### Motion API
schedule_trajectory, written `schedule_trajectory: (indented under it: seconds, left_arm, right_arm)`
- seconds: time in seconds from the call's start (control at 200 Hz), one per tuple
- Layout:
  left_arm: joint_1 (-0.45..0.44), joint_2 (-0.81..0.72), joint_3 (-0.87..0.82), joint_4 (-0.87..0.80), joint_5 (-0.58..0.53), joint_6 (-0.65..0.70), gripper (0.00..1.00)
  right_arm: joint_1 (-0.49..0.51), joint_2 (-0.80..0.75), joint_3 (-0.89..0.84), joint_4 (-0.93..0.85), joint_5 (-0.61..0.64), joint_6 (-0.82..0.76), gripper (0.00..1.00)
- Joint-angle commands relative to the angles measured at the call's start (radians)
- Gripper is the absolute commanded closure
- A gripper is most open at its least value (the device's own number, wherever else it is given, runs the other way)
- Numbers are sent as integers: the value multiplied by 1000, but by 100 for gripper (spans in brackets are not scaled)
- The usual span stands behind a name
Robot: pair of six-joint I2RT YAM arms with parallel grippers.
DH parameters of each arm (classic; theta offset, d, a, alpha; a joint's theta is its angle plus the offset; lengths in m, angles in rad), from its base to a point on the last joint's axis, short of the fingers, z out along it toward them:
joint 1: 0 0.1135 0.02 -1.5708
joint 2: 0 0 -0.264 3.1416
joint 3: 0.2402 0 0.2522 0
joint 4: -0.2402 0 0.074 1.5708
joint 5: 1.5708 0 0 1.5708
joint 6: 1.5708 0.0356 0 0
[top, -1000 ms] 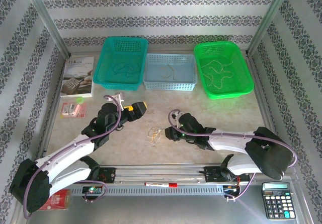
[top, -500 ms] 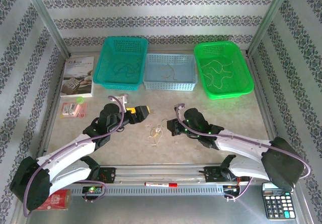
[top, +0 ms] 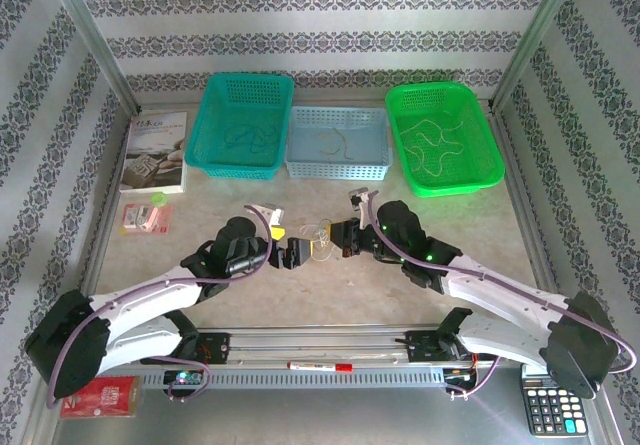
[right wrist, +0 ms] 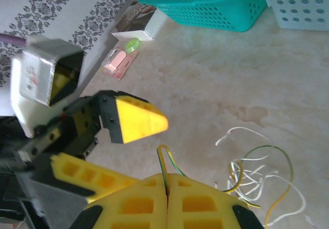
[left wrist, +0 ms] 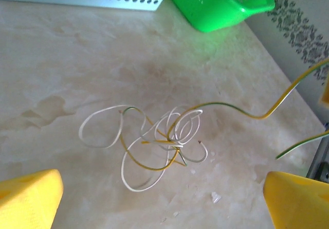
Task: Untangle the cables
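The right tool gripped a yellow-green strand of the cables; the left tool stood released beside them.

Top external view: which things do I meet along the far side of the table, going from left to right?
booklet → teal basket → pale blue basket → green basket

R gripper tight on yellow-green cable, cable tangle just beside, lower R.
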Motion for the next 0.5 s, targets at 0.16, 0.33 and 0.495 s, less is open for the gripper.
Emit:
schedule_trajectory:
  seconds: [0.16, 0.33, 0.495]
  left_arm:
    - [-33, 87, -3, 121, -11, 80, 0]
    - [-39, 156, 12, 196, 2, 75, 1]
    - [-48, 231, 34, 242, 12, 75, 2]
  right_arm:
    - [-8, -27, 50, -6, -34, 11, 100]
    - [-1, -10, 51, 7, -44, 27, 100]
    - [9, -1, 54, 20, -47, 34, 100]
